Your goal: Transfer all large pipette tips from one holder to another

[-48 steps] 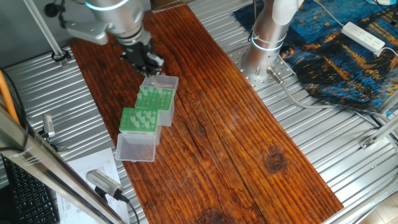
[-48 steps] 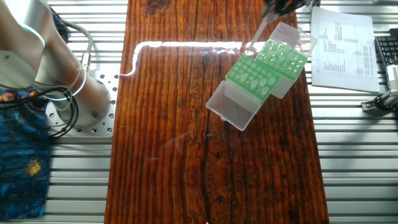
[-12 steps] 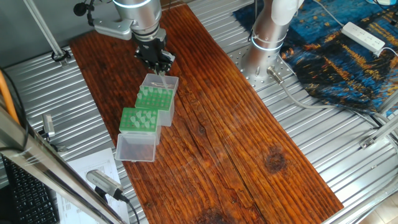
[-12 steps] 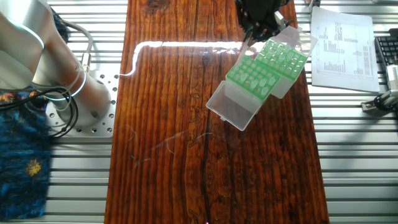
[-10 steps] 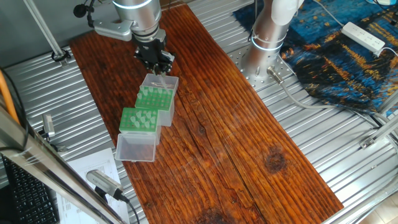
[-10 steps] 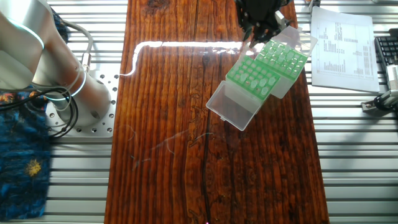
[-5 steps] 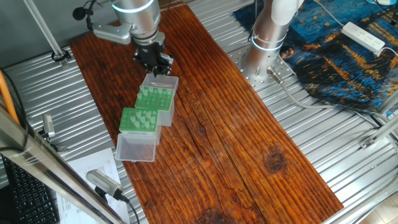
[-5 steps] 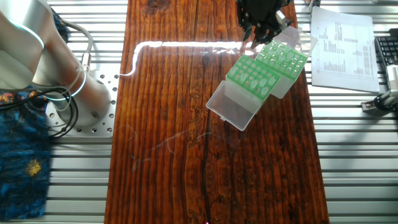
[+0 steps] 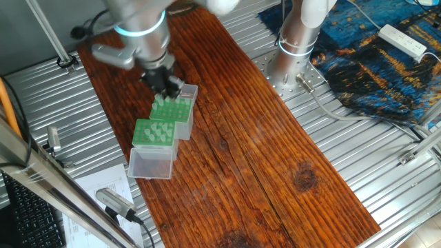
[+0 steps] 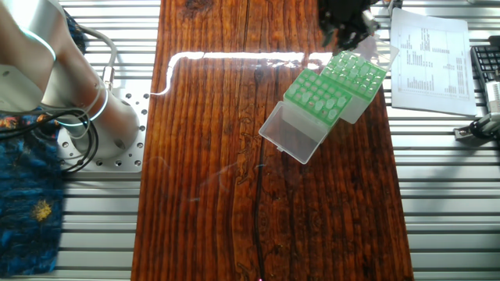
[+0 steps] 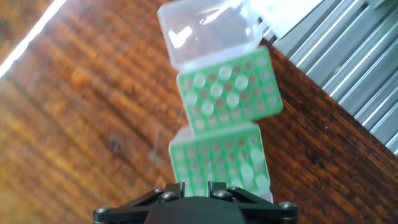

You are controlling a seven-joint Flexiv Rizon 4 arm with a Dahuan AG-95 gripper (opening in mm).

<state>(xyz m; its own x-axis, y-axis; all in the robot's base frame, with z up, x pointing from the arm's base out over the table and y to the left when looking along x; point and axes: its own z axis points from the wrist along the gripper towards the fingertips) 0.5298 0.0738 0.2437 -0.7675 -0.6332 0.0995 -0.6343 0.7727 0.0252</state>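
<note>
Where racks (image 11: 227, 93) adjoin, pipette tips (image 11: 214, 90) upright

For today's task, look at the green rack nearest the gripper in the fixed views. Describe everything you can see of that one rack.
The rack is a flat green plastic plate with rows of round holes, set in a clear box whose clear lid lies hinged open behind it. A few pale tips stand in holes on one side; most holes look empty. It sits skewed on the wooden table, end to end against a second green rack. The gripper hangs above its far edge; it is not touching the rack.
</note>
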